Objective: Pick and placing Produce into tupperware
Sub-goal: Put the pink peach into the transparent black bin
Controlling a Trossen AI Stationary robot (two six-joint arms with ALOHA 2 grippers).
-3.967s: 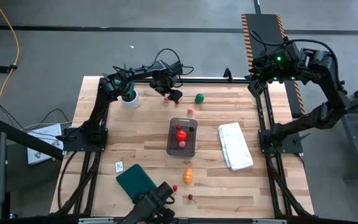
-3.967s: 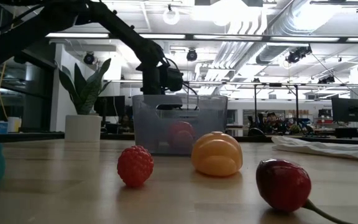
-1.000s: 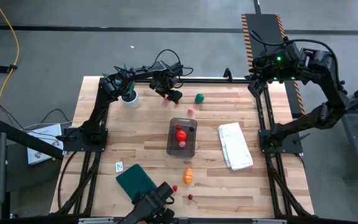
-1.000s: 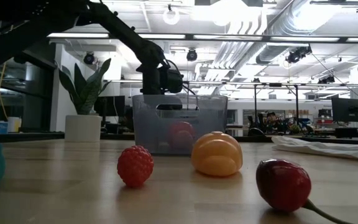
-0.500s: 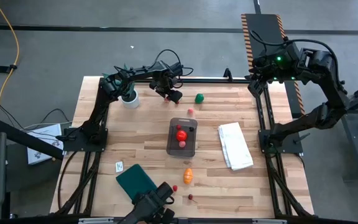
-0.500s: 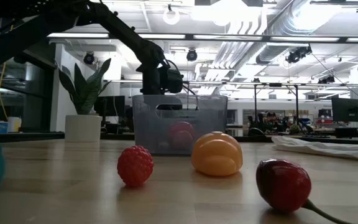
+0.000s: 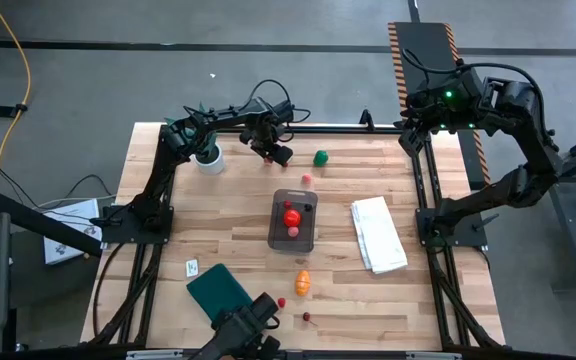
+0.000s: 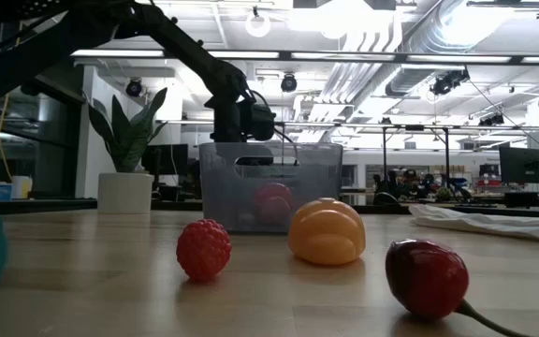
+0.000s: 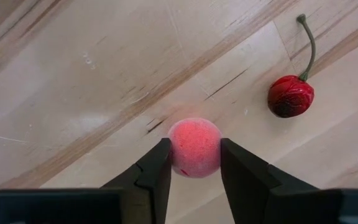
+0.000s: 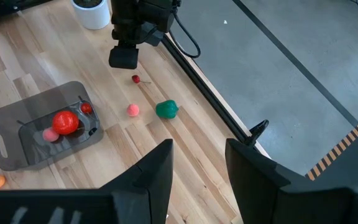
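Observation:
The clear grey tupperware (image 7: 304, 241) stands mid-table with a red ball (image 7: 291, 216) and small pieces inside. On the table lie a green round piece (image 7: 320, 157), a pink piece (image 7: 306, 180), an orange one (image 7: 302, 282), a raspberry (image 8: 203, 249) and a dark cherry (image 8: 426, 276). My left gripper (image 7: 268, 152) is near the far edge, shut on a small pink ball (image 9: 194, 147); a stemmed cherry (image 9: 289, 96) lies beside it. My right gripper (image 10: 197, 168) is open, raised beyond the table's far right corner. My left gripper pinches the small pink ball at its two opposite sides (image 9: 178, 149) between its two fingers (image 9: 157, 171). The fingers come from above, pointing down at the table. Whether the ball sits on the wood or is lifted off it, I cannot tell.
A potted spiky plant (image 7: 206, 155) stands at the far left, close to my left arm. A folded white cloth (image 7: 378, 233) lies right of the tupperware, and a dark green cloth (image 7: 218, 290) lies near the front left. Bare wood shows left of the tupperware.

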